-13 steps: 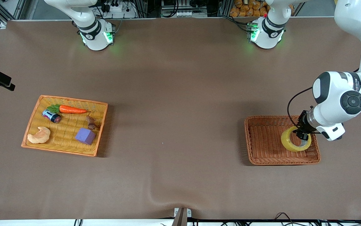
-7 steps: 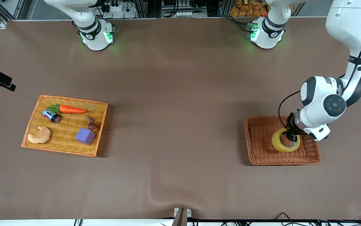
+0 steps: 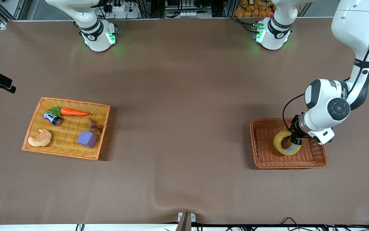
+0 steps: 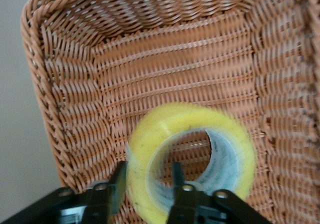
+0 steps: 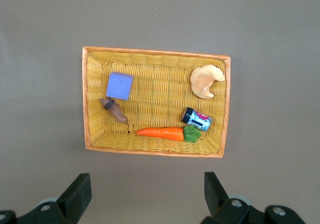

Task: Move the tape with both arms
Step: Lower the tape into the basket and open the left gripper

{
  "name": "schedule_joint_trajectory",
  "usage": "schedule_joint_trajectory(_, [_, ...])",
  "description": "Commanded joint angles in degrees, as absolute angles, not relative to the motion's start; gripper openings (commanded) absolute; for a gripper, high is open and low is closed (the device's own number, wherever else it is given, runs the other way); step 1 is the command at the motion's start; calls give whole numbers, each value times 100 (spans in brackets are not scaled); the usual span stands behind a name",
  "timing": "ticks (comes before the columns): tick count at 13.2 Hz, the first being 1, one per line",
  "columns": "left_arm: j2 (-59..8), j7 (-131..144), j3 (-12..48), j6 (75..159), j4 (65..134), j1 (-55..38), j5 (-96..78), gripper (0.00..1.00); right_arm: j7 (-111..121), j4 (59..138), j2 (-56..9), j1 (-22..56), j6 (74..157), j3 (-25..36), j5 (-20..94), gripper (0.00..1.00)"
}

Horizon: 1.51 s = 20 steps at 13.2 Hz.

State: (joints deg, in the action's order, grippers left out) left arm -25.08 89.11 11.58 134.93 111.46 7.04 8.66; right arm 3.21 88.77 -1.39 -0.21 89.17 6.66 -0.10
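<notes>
Your left gripper (image 4: 147, 184) is letting go of the tape (image 4: 192, 156), tilted on edge in the brown basket (image 3: 264, 160); your right gripper (image 5: 142, 196) waits, spread wide.

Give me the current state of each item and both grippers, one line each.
tape: tilted on edge in the brown basket, rim between the left gripper's fingers.
left gripper: straddling the tape's rim, one finger inside the ring.
right gripper: open, high over the yellow tray, waiting.
carrot: lying in the tray.
purple cube: resting in the tray.
</notes>
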Motion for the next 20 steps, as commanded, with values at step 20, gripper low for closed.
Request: schedule_joint_trajectory(20, [-291,2676,1705,10653,10090,607,361,100,264,8675,-88,-229,8579,686,0,100])
